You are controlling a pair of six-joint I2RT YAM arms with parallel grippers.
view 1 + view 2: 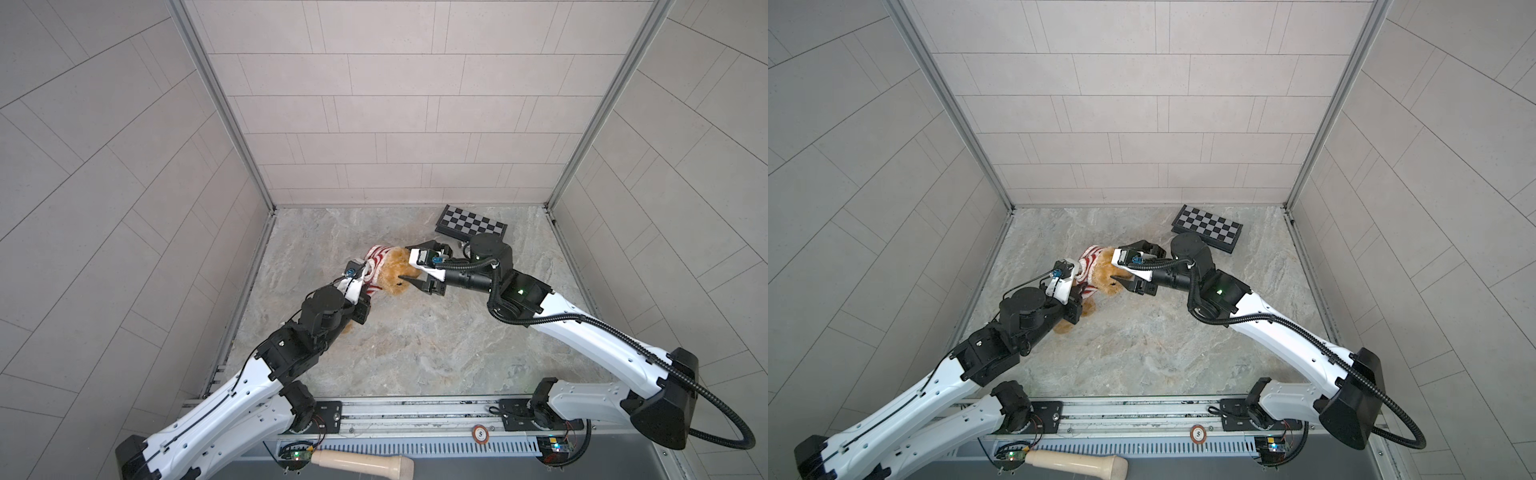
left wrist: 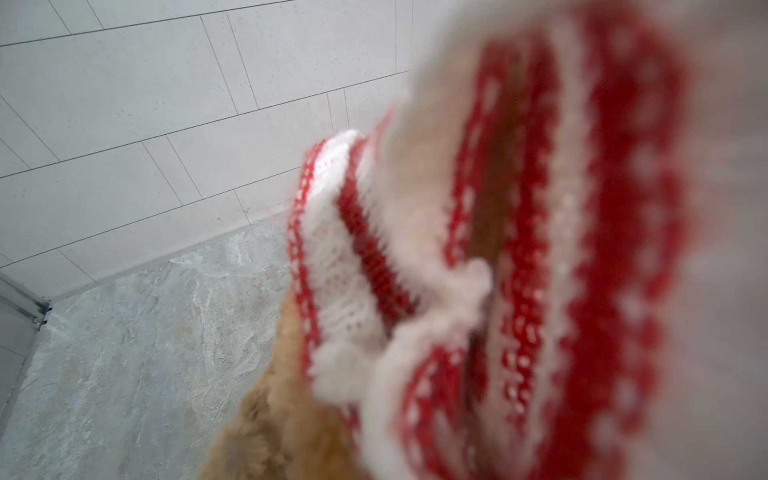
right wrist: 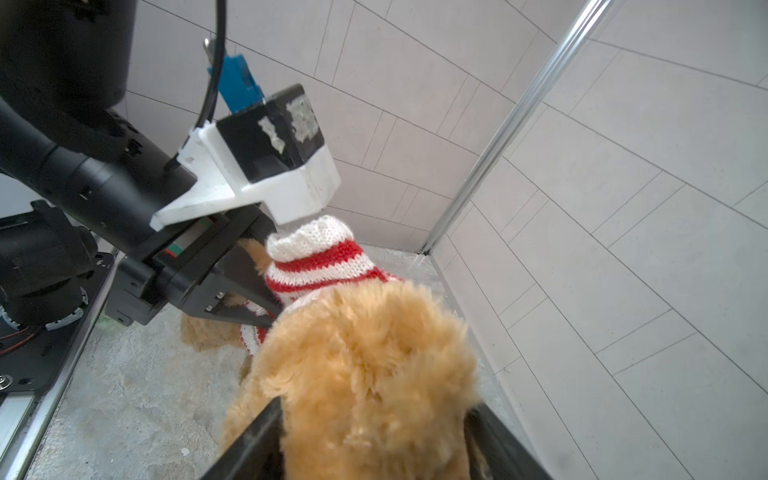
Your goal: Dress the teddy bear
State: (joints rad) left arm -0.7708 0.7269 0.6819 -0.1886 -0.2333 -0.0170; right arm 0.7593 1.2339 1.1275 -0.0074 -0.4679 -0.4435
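While the left tool (image 3: 272,311) is pinched shut on the edge of the striped sweater (image 3: 316,266) at the teddy bear's (image 3: 365,374) seven o'clock side, the right tool (image 1: 403,262) stands wide open around its head, pointing in from three o'clock. The bear lies on the bench (image 1: 415,340), a little toward eleven o'clock from the middle. It looks light, soft and squashy, so hold the round head or tummy, not loose fur.

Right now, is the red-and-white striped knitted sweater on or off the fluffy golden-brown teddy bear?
On: the sweater circles the teddy bear, head bare.
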